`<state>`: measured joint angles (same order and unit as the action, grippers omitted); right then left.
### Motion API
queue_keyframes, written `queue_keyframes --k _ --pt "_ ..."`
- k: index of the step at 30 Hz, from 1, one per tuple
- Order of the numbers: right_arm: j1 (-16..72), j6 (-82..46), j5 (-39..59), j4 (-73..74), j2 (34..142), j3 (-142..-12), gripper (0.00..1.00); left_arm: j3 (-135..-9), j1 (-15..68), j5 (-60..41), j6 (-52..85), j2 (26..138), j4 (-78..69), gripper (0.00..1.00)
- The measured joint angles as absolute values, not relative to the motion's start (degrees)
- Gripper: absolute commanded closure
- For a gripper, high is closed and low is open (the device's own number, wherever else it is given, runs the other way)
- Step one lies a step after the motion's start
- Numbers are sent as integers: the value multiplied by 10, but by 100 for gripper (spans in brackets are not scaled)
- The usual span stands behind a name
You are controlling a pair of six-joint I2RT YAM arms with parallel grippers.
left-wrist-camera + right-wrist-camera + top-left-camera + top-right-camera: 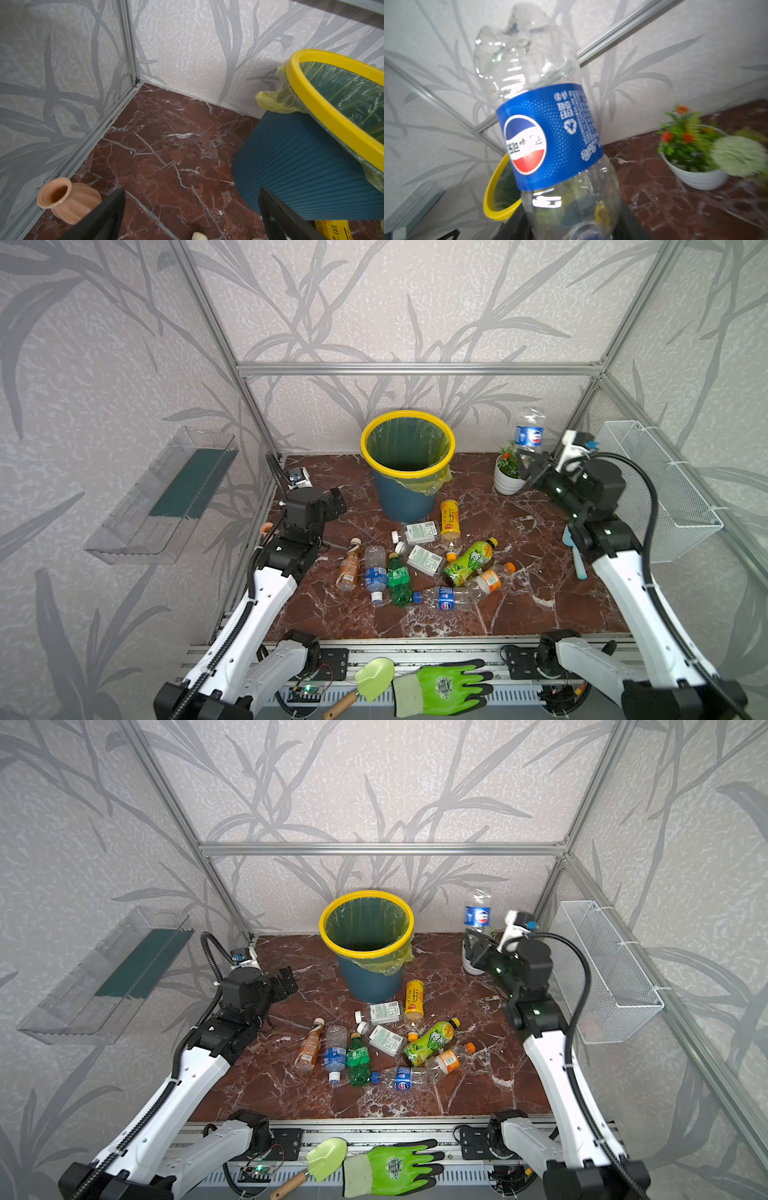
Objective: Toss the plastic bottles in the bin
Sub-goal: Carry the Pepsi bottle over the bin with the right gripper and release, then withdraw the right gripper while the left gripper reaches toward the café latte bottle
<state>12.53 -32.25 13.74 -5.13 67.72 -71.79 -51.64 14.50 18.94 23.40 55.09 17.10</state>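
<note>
Nine bottles (399,580) on floor (332,614); tenth bottle (529,435) clamped in right tool (524,459); left tool (192,191) wide open, empty; one bin (401,502).

Light: bright, even, diffuse, from overhead.
Shadows: soft, faint, short patches under the plastic bottles (415,568) and beside the bin (405,497).
Glare: white sheen on the marble floor (536,597) front right in both top views; specular streaks on the held bottle (550,133).
Blur: right wrist view smeared at the flower pot (695,176) and floor behind; bottle label sharp enough to read.
Left wrist: crisp floor veining, no smear.
Distortion: wide-angle stretch at sides and corners, both top views.
</note>
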Motion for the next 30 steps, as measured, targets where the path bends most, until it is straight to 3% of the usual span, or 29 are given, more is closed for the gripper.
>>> queue_keyframes --k 6,11,17,26,30 --pt "260 -252 136 -100 891 -942 8 -508 144 187 251 541 201 1" --pt "264 -206 85 -162 934 -1009 4 -508 143 183 251 527 219 1" --pt "256 -156 34 -177 887 -1013 1 -508 142 174 246 513 228 1" --pt "196 -166 37 -125 738 -802 0 -506 153 117 228 519 264 1" --pt "157 -195 50 -105 711 -679 0 -490 195 118 236 527 288 1"
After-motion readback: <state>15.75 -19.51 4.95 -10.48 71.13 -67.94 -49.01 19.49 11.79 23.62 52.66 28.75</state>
